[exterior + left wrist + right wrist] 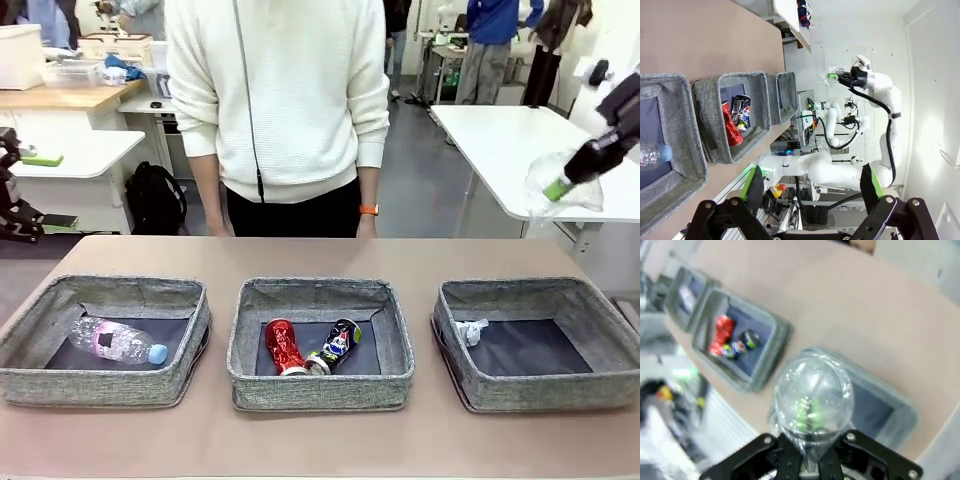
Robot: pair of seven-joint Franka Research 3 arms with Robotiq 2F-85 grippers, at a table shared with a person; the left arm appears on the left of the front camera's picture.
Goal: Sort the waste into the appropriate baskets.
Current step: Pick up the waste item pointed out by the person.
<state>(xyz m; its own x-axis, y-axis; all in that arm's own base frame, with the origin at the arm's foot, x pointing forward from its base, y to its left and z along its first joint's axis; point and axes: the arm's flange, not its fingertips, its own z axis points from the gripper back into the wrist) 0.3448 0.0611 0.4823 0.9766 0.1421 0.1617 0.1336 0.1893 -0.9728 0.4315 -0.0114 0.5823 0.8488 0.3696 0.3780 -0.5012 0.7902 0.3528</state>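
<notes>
While my left gripper [810, 187] is gaping idle, right gripper [556, 187] aloft, clamping a clear cup [812, 400] above the bins [320, 345].

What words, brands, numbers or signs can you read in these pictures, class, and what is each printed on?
None can be read.
Dark can: coloured print, too blurred to read.
Red can: no legible lettering.
Bottle in the left basket: pinkish label, too small to read.
Cup in the right gripper: clear, no print seen.
</notes>
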